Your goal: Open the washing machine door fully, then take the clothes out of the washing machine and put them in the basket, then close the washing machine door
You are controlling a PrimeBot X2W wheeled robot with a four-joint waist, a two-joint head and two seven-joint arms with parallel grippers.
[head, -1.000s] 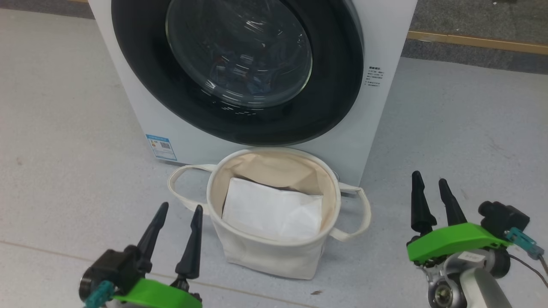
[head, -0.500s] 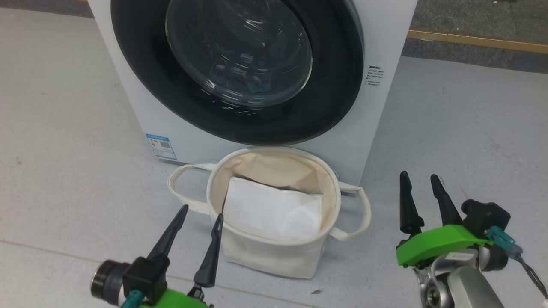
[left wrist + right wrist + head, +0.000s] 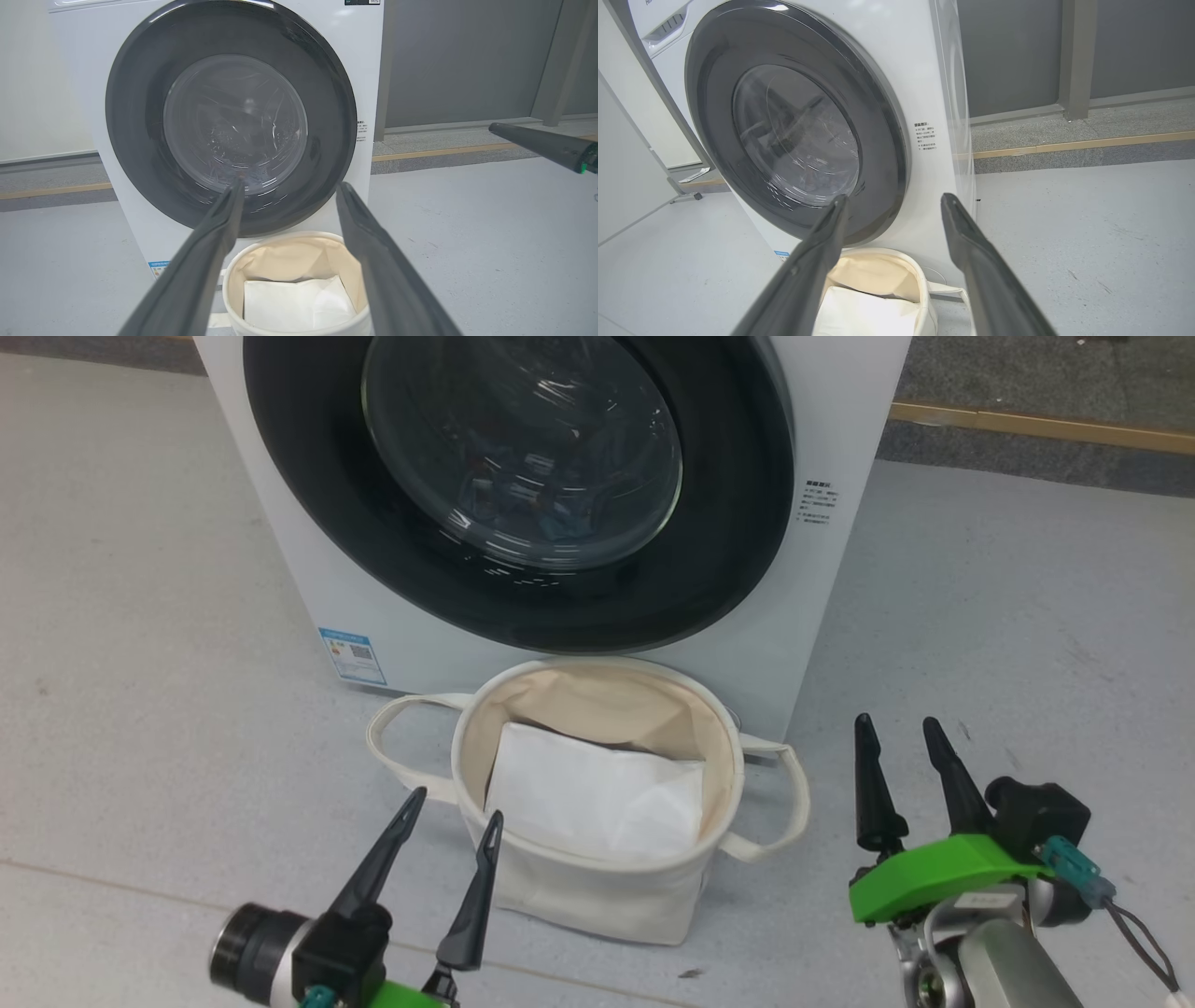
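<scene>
Basket [image 3: 579,905]: round cream canvas, looped handles, white folded sheet [image 3: 597,798] inside. It is flanked by left gripper [image 3: 456,805], newly shifted inward toward it, and right gripper [image 3: 894,721], both spread wide and empty. Behind: washing machine door [image 3: 738,523], glossy black ring, bulging glass, shut; clothes [image 3: 551,523] dim within. Approach apparently starting; opening not yet begun.

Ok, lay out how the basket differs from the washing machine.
The washing machine towers over the far smaller basket. The machine is a hard white box; the basket is soft cream canvas. The machine's door is shut, while the basket stands open-topped with a white folded sheet in plain sight. Both are pale and stand on the grey floor.
</scene>
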